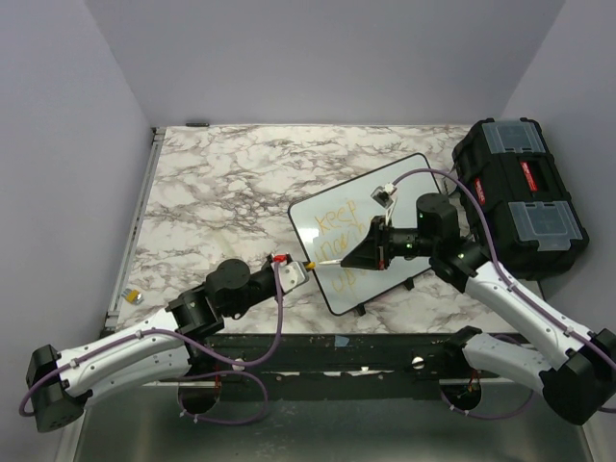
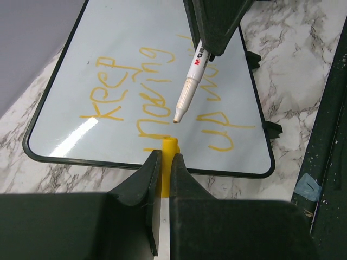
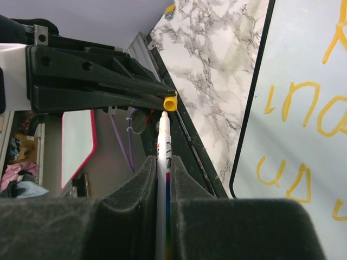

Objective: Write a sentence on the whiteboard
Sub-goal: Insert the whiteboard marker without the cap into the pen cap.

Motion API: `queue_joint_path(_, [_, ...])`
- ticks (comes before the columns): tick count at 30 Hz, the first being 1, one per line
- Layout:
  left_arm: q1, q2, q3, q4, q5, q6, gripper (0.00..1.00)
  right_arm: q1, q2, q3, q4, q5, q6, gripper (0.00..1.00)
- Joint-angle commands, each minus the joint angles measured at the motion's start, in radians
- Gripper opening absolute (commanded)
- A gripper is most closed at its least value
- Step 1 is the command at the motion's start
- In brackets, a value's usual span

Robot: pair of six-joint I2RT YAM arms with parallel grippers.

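top external view showed the left gripper (image 1: 304, 268) clenched on a yellow cap (image 1: 311, 262), held level so the marker (image 1: 327, 258) could slide in. the right gripper (image 1: 346, 256) squeezed that marker, its tip facing the cap, just apart. under them the whiteboard (image 1: 306, 214) lay on the table (image 1: 221, 183), and the sentence (image 1: 339, 241) looked done.

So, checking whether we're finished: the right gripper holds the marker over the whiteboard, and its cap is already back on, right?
No. The left wrist view shows the marker uncapped, its yellow cap held in the left gripper. The right gripper does hold the marker over the whiteboard.
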Motion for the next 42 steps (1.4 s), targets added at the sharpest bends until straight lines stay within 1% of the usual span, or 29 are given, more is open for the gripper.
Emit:
queue_joint_path(1, [0.003,-0.027,0.017,0.041,0.007,0.021,0.00,0.013,0.015,0.019,-0.015,0.016,-0.009,0.01])
queue_joint_path(13, [0.004,-0.036,0.006,0.035,0.019,0.019,0.00,0.026,0.032,0.020,0.013,0.028,-0.001,0.01])
queue_joint_path(26, [0.004,-0.041,0.006,0.009,0.037,0.025,0.00,0.030,0.016,0.023,0.029,0.050,0.006,0.01])
queue_joint_path(32, [0.003,-0.045,0.006,0.001,0.067,0.025,0.00,0.030,0.019,0.023,0.045,0.044,0.015,0.01])
queue_joint_path(42, [0.003,-0.027,0.011,-0.005,0.061,0.024,0.00,0.030,0.015,0.019,0.056,0.036,0.027,0.01])
